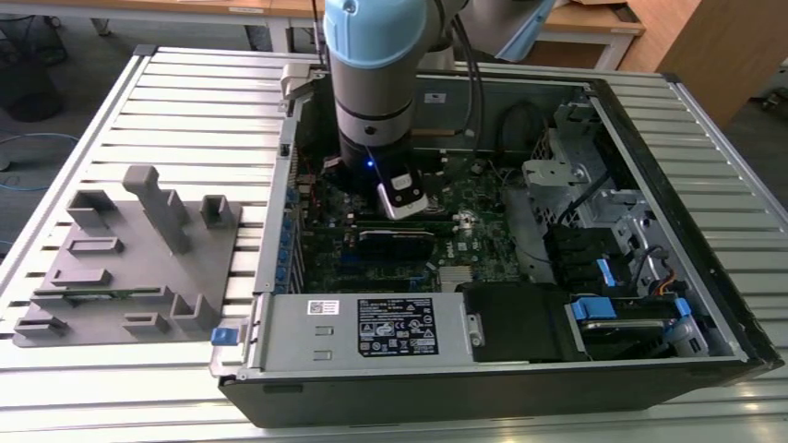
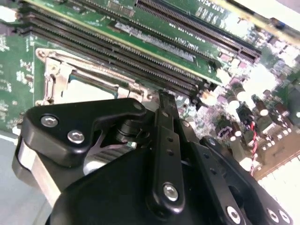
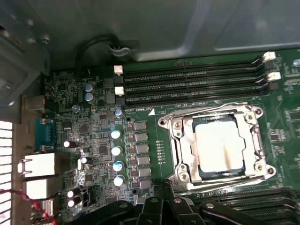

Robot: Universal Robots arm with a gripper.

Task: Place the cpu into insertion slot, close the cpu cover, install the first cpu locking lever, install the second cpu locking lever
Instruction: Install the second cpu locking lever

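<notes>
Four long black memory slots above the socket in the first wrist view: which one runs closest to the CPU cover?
The last of the four memory slots, right along the cpu cover edge; the other three lie farther off, toward the grey chassis wall.

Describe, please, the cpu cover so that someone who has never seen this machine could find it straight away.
In the first wrist view, find the green motherboard inside the open computer case. Beside the long black memory slots sits the cpu cover, a silvery square frame lying closed around the cpu. Its bright metal and large square window set it apart.
</notes>
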